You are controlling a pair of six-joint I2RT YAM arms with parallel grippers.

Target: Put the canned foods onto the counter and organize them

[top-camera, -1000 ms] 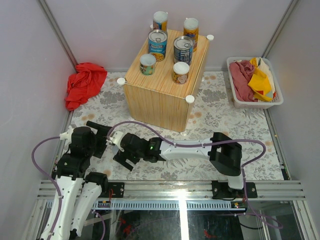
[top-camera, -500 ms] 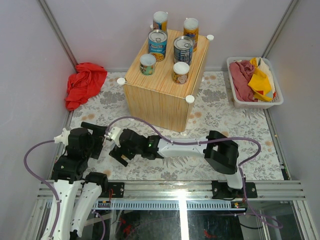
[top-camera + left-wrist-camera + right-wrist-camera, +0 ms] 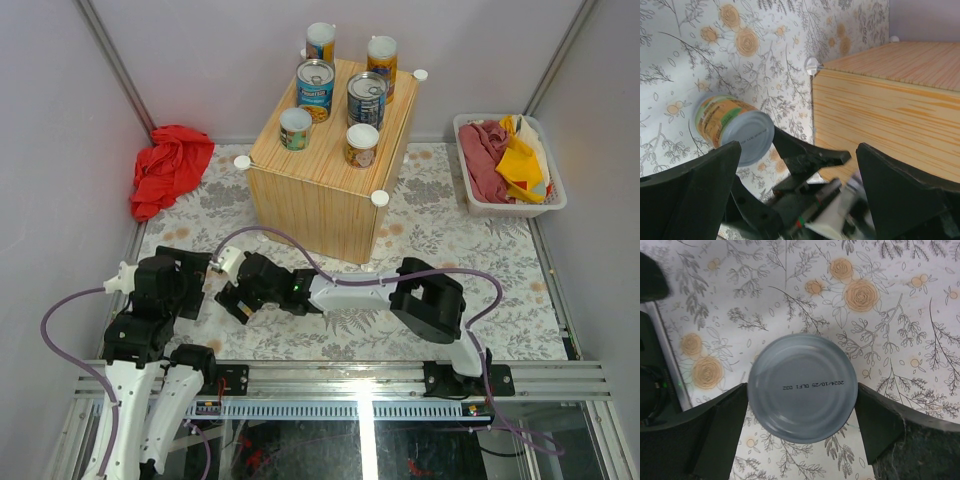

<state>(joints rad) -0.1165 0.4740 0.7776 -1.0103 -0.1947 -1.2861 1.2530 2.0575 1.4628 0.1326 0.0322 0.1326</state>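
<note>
In the top view, six cans are seen upright on the wooden counter [image 3: 320,200]: two tall orange-blue cans [image 3: 320,42] at the back, two wide blue-labelled cans [image 3: 315,88] in the middle and two short cans [image 3: 296,128] at the front. A red cloth [image 3: 168,168] is bunched by the left wall, and a white basket [image 3: 512,207] filled with cloths is set at the right. Both arms are bent low over the floral cloth [image 3: 470,240] in front of the counter, with the left gripper [image 3: 198,282] just beside the right gripper [image 3: 232,302].

In the left wrist view, the left gripper's fingers [image 3: 690,185] are spread wide apart. Ahead of them a green-and-orange-labelled can [image 3: 715,117] is seen over the floral cloth, its silver end turned toward the camera. A black finger [image 3: 805,155] of the right gripper lies just beside it, and the counter is near on the right.

In the right wrist view, that can's silver end [image 3: 802,387] is flanked by the right gripper's fingers [image 3: 725,427], which are held well apart. Whether it is touched cannot be told.
</note>
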